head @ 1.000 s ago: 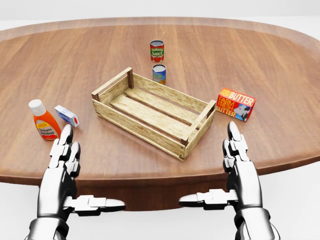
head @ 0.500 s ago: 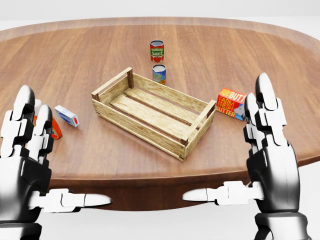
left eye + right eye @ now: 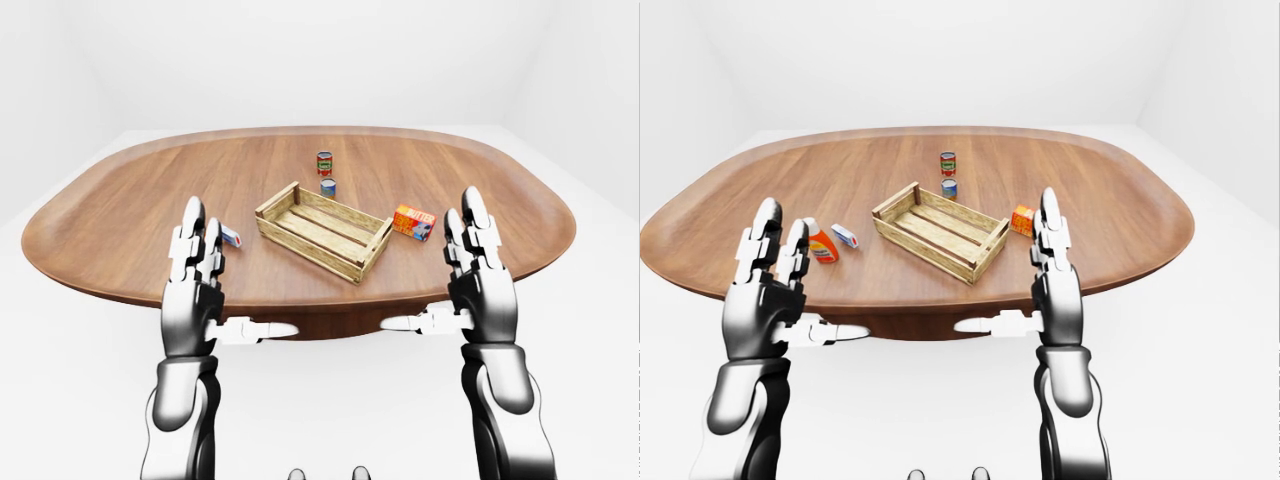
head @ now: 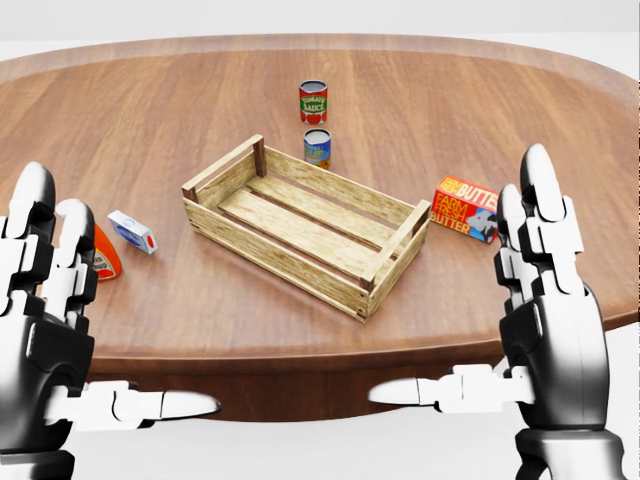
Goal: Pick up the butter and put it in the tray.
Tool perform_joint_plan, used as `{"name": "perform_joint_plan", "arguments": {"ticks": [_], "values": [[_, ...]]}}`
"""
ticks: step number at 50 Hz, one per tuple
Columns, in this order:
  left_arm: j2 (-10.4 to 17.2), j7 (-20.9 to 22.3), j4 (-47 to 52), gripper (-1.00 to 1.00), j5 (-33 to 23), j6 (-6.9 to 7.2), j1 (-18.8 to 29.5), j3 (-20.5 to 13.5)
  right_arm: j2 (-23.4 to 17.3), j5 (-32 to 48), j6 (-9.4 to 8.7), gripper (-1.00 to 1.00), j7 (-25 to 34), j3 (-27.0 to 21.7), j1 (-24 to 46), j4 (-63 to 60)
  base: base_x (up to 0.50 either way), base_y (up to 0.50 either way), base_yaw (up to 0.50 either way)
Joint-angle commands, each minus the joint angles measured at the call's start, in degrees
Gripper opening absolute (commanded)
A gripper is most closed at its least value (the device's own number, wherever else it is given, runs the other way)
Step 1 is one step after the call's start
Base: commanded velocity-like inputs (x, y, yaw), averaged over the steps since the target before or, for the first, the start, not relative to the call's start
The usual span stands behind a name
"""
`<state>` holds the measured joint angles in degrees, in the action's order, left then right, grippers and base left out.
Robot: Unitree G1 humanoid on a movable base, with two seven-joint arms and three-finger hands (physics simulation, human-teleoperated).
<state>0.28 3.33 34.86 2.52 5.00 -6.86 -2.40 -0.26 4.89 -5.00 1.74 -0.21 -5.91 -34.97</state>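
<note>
Since 0.5 s ago both hands have shifted slightly in head view: the left hand point(image 4: 45, 330) sits a little further left and uncovers more of the ketchup bottle point(image 4: 92, 247), the right hand point(image 4: 545, 320) has moved slightly right, exposing more of the butter point(image 4: 463, 208); table items are unchanged. Hidden/cut off: left hand still covers part of the bottle in head view; right hand's fingertips overlap the butter box's right end; wrists are cut off at the frame bottom. Small print on the cans is not readable. Count: 2 hands, 1 tray point(image 4: 305, 223), 1 butter box, 2 cans, 1 bottle, 1 small carton. Both hands are raised, fingers straight and spread wide, thumbs pointing inward, holding nothing. Butter lies on the table point(image 4: 150, 120) just right of the tray's right end, apart from it, not in it. Tray: rectangular slatted crate, pale rough wood, darker corner posts, set at an angle. Tomato sauce can point(image 4: 313, 102) and a second can point(image 4: 317, 148), blue-labelled, stand upright above the tray, close together. The small carton point(image 4: 133, 231), white w/ blue and red, lies left of the tray beside the bottle (orange, white cap). Table: oval, smooth brown wood grain.
</note>
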Motion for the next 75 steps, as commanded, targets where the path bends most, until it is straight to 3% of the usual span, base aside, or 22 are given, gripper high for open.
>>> {"name": "perform_joint_plan", "arguments": {"ticks": [1, 19, 48, 75], "values": [[-0.1, 0.0, 0.5, 1.0, 0.1, 0.0, -0.3, 0.0, 0.0, -0.4, 0.0, 1.0, -0.2, -0.4, 0.1, 1.6, 0.0, -0.32, 0.0], [-0.1, -0.1, 0.8, 1.0, 0.1, 0.0, -0.6, 0.2, -0.6, 0.0, 0.0, 1.0, 0.1, -0.3, 0.2, 2.2, 0.0, -0.5, 0.0], [0.0, -0.2, 0.8, 1.0, 0.0, 0.0, -0.3, -0.1, 0.1, -0.3, 0.0, 1.0, -0.7, -0.2, 0.9, 3.1, 0.0, 0.0, 0.0], [0.0, -0.2, 1.5, 1.0, 0.3, 0.0, -0.1, -0.6, 0.0, -0.8, 0.0, 1.0, -0.8, 0.1, 1.1, 3.7, 0.49, 0.0, 0.0]]}}
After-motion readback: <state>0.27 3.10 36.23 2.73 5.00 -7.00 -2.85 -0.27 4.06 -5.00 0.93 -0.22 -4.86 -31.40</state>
